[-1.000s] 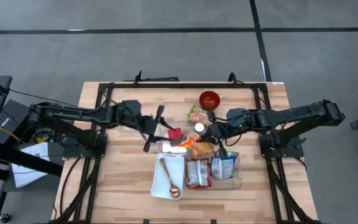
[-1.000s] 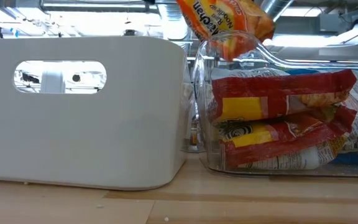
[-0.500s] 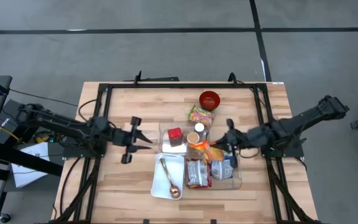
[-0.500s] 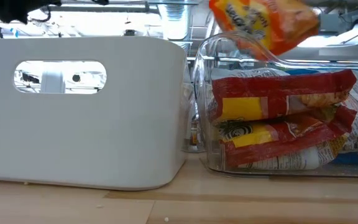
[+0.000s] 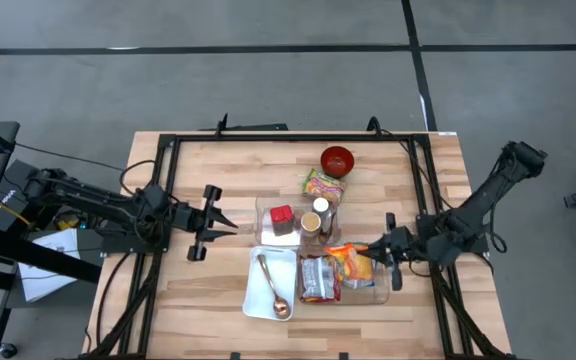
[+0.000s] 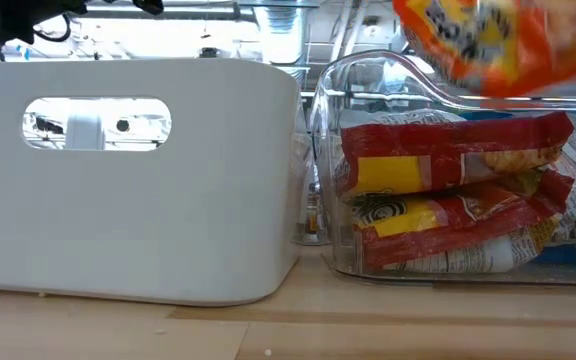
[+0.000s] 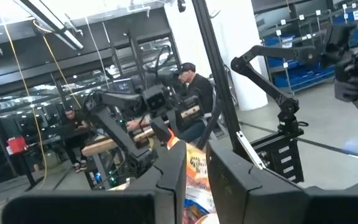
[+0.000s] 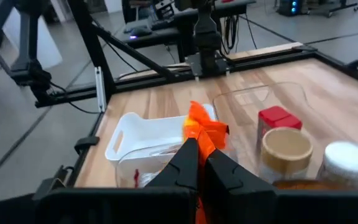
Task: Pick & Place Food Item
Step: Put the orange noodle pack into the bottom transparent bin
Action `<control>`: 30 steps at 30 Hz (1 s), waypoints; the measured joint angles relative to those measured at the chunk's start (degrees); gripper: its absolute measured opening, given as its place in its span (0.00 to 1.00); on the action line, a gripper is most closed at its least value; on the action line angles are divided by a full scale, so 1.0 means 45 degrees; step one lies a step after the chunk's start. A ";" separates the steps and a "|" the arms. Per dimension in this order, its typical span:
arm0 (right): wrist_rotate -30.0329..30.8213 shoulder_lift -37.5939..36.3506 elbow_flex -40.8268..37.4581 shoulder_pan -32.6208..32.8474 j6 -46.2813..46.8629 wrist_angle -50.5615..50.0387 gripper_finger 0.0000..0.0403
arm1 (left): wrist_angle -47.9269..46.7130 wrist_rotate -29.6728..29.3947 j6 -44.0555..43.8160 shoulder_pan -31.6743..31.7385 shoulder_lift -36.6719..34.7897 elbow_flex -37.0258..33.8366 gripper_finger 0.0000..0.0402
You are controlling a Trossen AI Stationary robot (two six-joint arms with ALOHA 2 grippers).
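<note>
Right hand (image 5: pixel 380 268) clamped on orange noodle packet (image 5: pixel 352 263).
Packet hung over clear bin (image 5: pixel 378 295); left hand (image 5: pixel 214 222) nearly together, empty.

orange packet (image 6: pixel 498 45): lettering present, blurred, not readable
red packets in clear bin (image 6: pixel 448 195): small print on the lower edge, too small to read
packet seen in the left wrist view (image 7: pixel 199 168): dark print, not readable
green packet near red bowl (image 5: pixel 322 184): print too small to read
other labels or signs: none readable
</note>
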 joint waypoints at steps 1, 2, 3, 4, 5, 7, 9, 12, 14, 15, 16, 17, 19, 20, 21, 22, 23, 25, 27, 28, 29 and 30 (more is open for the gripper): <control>0.0291 0.0000 -0.0229 0.0244 0.0234 0.0235 0.00 | 0.0021 -0.0004 -0.0048 0.0000 -0.0003 0.0002 0.14; 0.0557 0.0003 -0.0399 0.0499 0.0472 0.0379 0.00 | 0.0062 0.0001 -0.0129 0.0000 -0.0007 0.0004 0.13; 0.0884 0.0032 -0.0578 0.0761 0.0703 0.0565 0.00 | 0.0100 -0.0001 -0.0246 0.0000 0.0031 0.0006 0.13; 0.1257 0.0095 -0.0773 0.1026 0.0852 0.0891 0.00 | 0.0073 -0.0002 -0.0321 0.0000 0.0050 0.0009 0.13; 0.1569 0.0137 -0.0975 0.1287 0.0956 0.1215 0.00 | 0.0021 0.0001 -0.0364 0.0000 0.0059 0.0009 0.13; 0.2185 0.0262 -0.1323 0.1819 0.1178 0.1838 0.00 | 0.0117 0.0001 -0.0497 0.0000 0.0136 0.0009 0.13; 0.2804 0.0515 -0.1556 0.2347 0.1384 0.2323 0.00 | 0.0012 -0.0004 -0.0666 0.0000 0.0253 0.0014 0.13; 0.3359 0.0989 -0.1890 0.2943 0.1415 0.3205 0.00 | 0.0101 -0.0004 -0.0711 0.0000 0.0396 0.0014 0.13; 0.3730 0.1329 -0.2036 0.3225 0.1510 0.3625 0.00 | 0.0089 -0.0004 -0.0715 0.0000 0.0421 0.0014 0.13; 0.3916 0.1528 -0.2104 0.3341 0.1619 0.3776 0.00 | 0.0152 0.0000 -0.0712 0.0000 0.0412 0.0014 0.13; 0.4112 0.1729 -0.2124 0.3446 0.1760 0.3745 0.00 | 0.0190 -0.0004 -0.0716 0.0000 0.0408 0.0014 0.13; 0.4261 0.1955 -0.2124 0.3540 0.1928 0.3753 0.00 | 0.0187 -0.0004 -0.0716 0.0000 0.0408 0.0014 0.13; 0.4349 0.2407 -0.2124 0.3668 0.2244 0.3757 0.00 | 0.0252 0.0001 -0.0725 0.0000 0.0408 0.0014 0.13; 0.4349 0.2648 -0.2124 0.3689 0.2391 0.3728 0.00 | 0.0367 0.0001 -0.0763 0.0000 0.0408 0.0014 0.13; 0.4344 0.2874 -0.2124 0.3697 0.2515 0.3702 0.00 | 0.0384 -0.0004 -0.0782 0.0000 0.0403 0.0014 0.13; 0.4345 0.3101 -0.2124 0.3698 0.2661 0.3693 0.00 | 0.0363 -0.0004 -0.0798 0.0000 0.0407 0.0014 0.13; 0.4344 0.3307 -0.2124 0.3694 0.2825 0.3698 0.00 | 0.0335 -0.0004 -0.0802 0.0000 0.0408 0.0014 0.13; 0.4349 0.3667 -0.2124 0.3750 0.3163 0.3672 0.00 | 0.0402 -0.0002 -0.0803 0.0000 0.0408 0.0014 0.13; 0.4349 0.3950 -0.2124 0.3865 0.3483 0.3643 0.00 | 0.0462 0.0001 -0.0808 0.0000 0.0408 0.0014 0.13; 0.4354 0.4059 -0.2124 0.3951 0.3642 0.3634 0.00 | 0.0457 -0.0004 -0.0808 0.0000 0.0408 0.0014 0.13; 0.4349 0.4152 -0.2124 0.4046 0.3720 0.3620 0.00 | 0.0452 -0.0004 -0.0808 0.0000 0.0408 0.0014 0.13; 0.4353 0.4253 -0.2124 0.4162 0.3762 0.3635 0.00 | 0.0457 0.0000 -0.0809 0.0000 0.0408 0.0014 0.13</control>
